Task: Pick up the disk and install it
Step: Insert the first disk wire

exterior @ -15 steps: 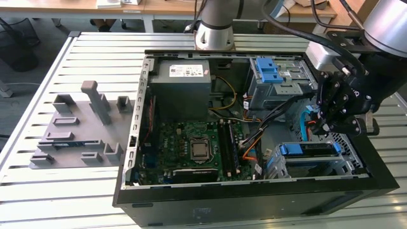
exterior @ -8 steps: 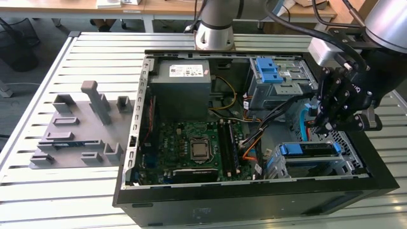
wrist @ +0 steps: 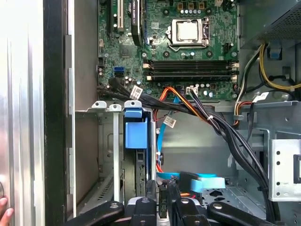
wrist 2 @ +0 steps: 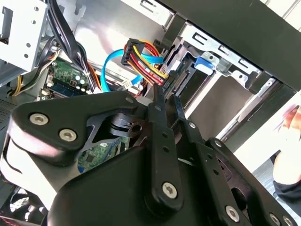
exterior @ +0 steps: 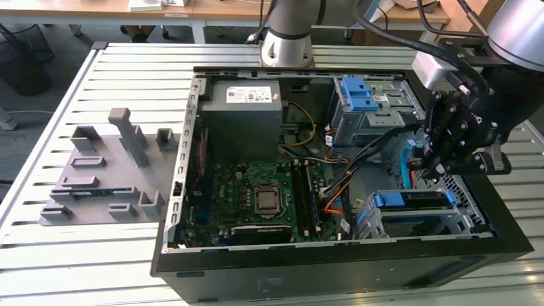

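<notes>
Blue plastic is the quickest way to spot the disk (exterior: 414, 200). The flat silver hard drive with the blue carrier frame round its edges sits edge-on in the drive cage at the corner of the case nearest the exterior view's right. In the first wrist view its blue handle (wrist: 136, 134) pokes up out of the slot between the metal bay rails, so it looks seated in there, not in the claw.

The black two-finger gripper (exterior: 434, 169) hangs just over that same corner of the open black computer tower (exterior: 340, 274), close above the cage but not touching the disk as far as I can see. In the second wrist view the gripper (wrist 2: 167, 99) has its fingers drawn nearly together, just a thin slit between them, and I can't make out anything pinched in there. From the first wrist view the gripper (wrist: 161, 195) sits right beside the disk's slot.

Rest of the scene:
- The tower lies on its side on a slatted aluminium table (exterior: 51, 255).
- Inside are the green motherboard (exterior: 255, 191) and the big grey power-supply box with a white sticker (exterior: 242, 105).
- A light-blue ribbed latch piece (exterior: 358, 95) sits on the upper drive cage.
- A red-and-yellow wire bundle (wrist 2: 146, 59) and a light-blue flat cable (wrist 2: 106, 70) run near the fingers.
- A grey plastic fixture block with slots and posts (exterior: 106, 172) sits on the table toward the exterior view's left.
- A person's fingertip (wrist: 3, 209) sits at the edge of the first wrist view.
</notes>
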Controlling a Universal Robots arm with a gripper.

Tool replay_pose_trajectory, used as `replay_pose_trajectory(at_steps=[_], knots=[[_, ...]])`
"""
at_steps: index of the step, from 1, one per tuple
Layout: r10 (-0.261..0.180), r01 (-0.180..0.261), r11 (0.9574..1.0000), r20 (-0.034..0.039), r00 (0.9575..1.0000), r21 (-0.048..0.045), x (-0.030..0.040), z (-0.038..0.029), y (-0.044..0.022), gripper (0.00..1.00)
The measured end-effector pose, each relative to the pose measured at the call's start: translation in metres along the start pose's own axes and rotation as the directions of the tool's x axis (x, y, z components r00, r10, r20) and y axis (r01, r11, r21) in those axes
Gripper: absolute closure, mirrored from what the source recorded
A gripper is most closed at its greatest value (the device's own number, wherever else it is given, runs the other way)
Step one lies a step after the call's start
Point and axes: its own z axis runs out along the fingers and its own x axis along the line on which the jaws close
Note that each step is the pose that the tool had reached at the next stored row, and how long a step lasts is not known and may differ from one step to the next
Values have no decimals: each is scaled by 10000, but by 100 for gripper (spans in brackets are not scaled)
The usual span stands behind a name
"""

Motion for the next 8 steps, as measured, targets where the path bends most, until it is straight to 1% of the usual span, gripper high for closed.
replay_pose_trajectory(at_steps=[8], knots=[[0,0,9999,6,10000,120,-1,19,-22,76]])
